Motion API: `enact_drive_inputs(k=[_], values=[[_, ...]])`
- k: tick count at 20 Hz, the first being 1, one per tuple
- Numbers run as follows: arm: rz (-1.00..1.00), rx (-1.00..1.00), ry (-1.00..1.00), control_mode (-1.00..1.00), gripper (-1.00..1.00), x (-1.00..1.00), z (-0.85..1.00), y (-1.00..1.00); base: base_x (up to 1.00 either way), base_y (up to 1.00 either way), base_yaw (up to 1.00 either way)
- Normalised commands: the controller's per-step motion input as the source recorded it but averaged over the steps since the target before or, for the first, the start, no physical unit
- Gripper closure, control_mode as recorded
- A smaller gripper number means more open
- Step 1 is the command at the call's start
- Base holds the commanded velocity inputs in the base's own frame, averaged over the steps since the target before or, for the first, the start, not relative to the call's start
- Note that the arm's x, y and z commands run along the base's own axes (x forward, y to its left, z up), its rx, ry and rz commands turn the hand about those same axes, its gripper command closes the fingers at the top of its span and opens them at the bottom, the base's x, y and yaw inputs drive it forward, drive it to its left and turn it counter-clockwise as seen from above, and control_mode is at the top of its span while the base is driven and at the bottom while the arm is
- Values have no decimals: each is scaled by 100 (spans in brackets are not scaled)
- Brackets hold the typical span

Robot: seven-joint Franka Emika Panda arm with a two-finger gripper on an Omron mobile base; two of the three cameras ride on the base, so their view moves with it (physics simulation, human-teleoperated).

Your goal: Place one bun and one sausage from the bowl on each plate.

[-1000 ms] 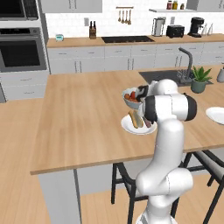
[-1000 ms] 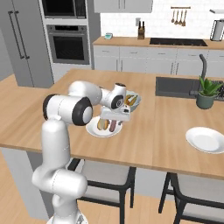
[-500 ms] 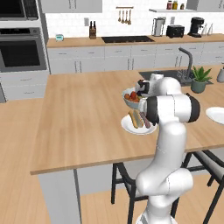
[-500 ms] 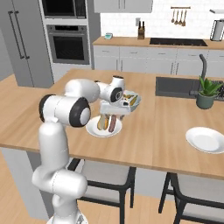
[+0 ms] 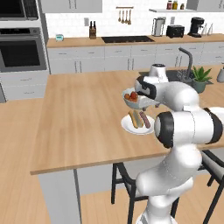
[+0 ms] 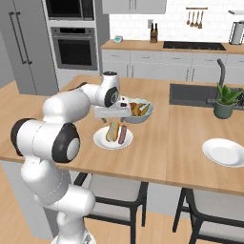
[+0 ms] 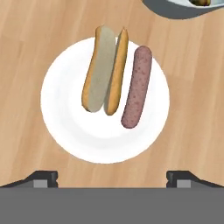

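A white plate (image 7: 70,127) lies straight below my hand with a split bun (image 7: 104,70) and a reddish sausage (image 7: 136,87) side by side on it. My gripper (image 7: 111,178) hovers above the plate's near edge, open, its two tips far apart and nothing between them. From the right base view the same plate (image 6: 102,141) with bun (image 6: 112,130) and sausage (image 6: 122,135) sits under the gripper (image 6: 113,118). A second white plate (image 6: 224,152) lies bare at the island's right. The pale grey bowl is in view.
A pale grey bowl (image 6: 139,112) of colourful fruit stands just behind the filled plate, close to my hand; its rim (image 7: 183,11) shows in the hand view. A sink and a potted plant (image 6: 225,101) are at the far right. Stools stand under the island's front edge.
My hand has drawn back a little over the filled plate and the wrist has turned. The bun and the sausage have stayed where they lay.
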Motion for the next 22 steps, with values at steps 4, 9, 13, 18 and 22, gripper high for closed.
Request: enact_drive_inputs(k=[4,9,13,18,22], values=[[-19,11,-16,-100,-100,-100,37,5,0,0,0],[-21,-2,-1,-100,-100,-100,35,73,0,0,0],[-16,2,2,-100,-100,-100,5,23,0,0,0],[-1,6,0,-100,-100,-100,-2,-1,0,0,0],[5,0,2,-100,-100,-16,-6,19,0,0,0]])
